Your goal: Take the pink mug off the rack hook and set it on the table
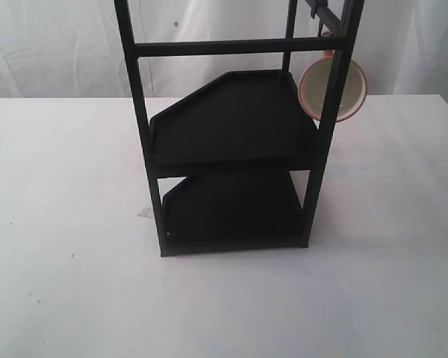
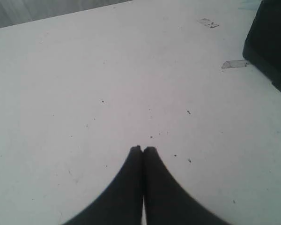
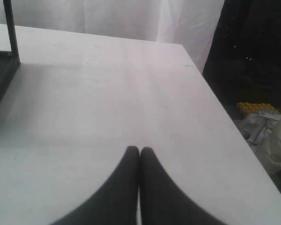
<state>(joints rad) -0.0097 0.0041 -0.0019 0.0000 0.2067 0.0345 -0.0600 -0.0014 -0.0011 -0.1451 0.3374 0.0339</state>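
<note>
The left gripper [image 2: 143, 149] and right gripper [image 3: 139, 149] are held over the table [image 1: 60, 224], jaws together, empty. The mug [image 1: 353, 89] is hung upper right.

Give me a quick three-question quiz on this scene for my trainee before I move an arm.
1. True or false: the pink mug stands on the table.
2. In the exterior view, where on the rack does the mug hang? A) top right corner B) lower shelf C) top left corner
3. Fill in: the left gripper and right gripper are both ____.
Key: 1 false, it hangs from the hook; 2 A; 3 shut.
</note>
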